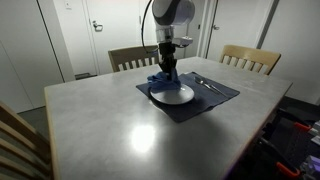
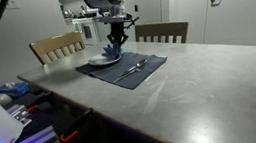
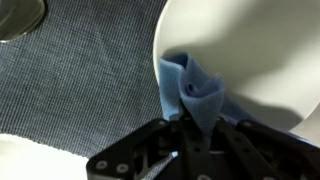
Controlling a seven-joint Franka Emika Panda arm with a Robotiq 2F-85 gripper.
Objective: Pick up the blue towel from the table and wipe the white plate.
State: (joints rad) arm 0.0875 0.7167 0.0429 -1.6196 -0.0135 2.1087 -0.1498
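Note:
The white plate [image 1: 176, 95] lies on a dark blue placemat [image 1: 215, 98] in both exterior views; it also shows in the other exterior view [image 2: 104, 60] and fills the upper right of the wrist view [image 3: 250, 50]. My gripper [image 1: 167, 72] hangs straight down over the plate's edge, shut on the blue towel [image 1: 160, 81]. In the wrist view the towel [image 3: 190, 85] bunches out from between the fingers [image 3: 197, 130] and rests on the plate's rim. The towel also shows under the gripper [image 2: 117, 45] in an exterior view [image 2: 113, 53].
Cutlery [image 1: 208, 84] lies on the placemat beside the plate. The grey table [image 1: 130, 135] has wooden chairs [image 1: 250, 58] at its far side and one [image 1: 20, 140] at the near corner. A round pale object [image 3: 18, 18] sits at the wrist view's top left.

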